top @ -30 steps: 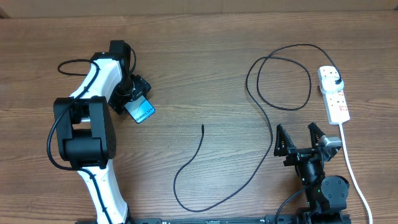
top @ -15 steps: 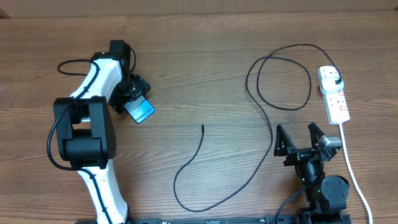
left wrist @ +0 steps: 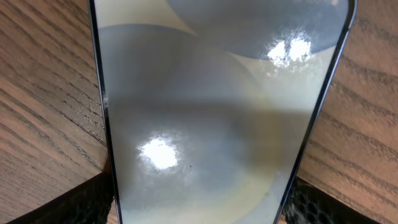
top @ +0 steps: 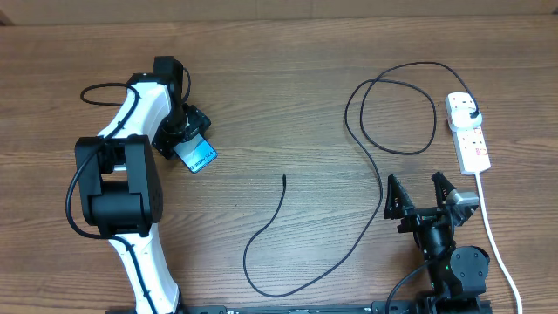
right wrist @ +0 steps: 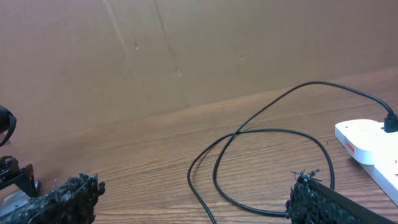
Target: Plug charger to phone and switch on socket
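- Left pincer (left wrist: 199, 208): jaws stand wide, with a slim, dark-framed smartphone with a lit light-blue screen (left wrist: 211, 124) between them. The dark pads (left wrist: 87, 202) lie against both long edges. I judge this a grip across the width.
- The smartphone is on the left of the brown wooden table (top: 288, 70), at the tip of the left arm. The wrist view does not show its charging port.
- Right pincer (top: 413, 181): jaws spread fully, nothing between them. It is raised at the near right, clear of every task item.
- Long thin black charger cable (top: 245, 257): its small connector tip (top: 284, 179) lies loose mid-table, well apart from the smartphone and from both pincers.
- From the tip the cable curves toward the near edge, runs right past the right pincer, then loops at the far right.
- Its black plug (top: 471, 112) is already seated in the far end of the white elongated power strip with red-marked switches (top: 473, 144), on the right of the table.
- A thick white cord (top: 493, 235) leaves the strip toward the near edge.
- Switch position: too small to read.
- Done: plug fitted to strip; smartphone apparently secured.
- Outstanding, in my judgement: pick up the connector tip, seat it in the smartphone, then press the strip's switch. Task is at an early stage.
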Robot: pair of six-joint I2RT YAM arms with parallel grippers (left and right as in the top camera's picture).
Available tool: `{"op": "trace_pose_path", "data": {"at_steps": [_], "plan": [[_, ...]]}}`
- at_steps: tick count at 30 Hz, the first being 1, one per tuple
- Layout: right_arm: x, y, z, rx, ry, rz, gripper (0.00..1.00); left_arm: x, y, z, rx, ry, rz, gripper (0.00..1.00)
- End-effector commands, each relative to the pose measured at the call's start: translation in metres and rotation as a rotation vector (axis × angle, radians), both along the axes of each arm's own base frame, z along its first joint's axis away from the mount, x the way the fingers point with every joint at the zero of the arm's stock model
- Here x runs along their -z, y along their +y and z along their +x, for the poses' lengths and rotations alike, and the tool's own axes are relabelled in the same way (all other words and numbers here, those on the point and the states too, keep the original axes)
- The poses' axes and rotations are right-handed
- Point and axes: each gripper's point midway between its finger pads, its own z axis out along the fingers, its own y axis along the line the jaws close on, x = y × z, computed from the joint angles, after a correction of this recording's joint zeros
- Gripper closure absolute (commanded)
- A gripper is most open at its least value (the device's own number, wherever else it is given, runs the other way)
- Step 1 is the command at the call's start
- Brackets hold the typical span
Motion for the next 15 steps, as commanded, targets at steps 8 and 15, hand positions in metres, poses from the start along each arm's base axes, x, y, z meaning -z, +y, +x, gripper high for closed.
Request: {"op": "trace_pose_path", "data": {"at_steps": [8, 15], "plan": [[0.0024, -0.0010, 0.0002, 0.008, -0.002, -0.004, 0.00, 0.0409, -0.0007, -0.0173, -0.007, 0.091, -0.023, 0.14], [0.0024, -0.0010, 0.0002, 0.008, -0.002, -0.004, 0.00, 0.0409, -0.0007, -0.0173, -0.007, 0.091, -0.023, 0.17]]}}
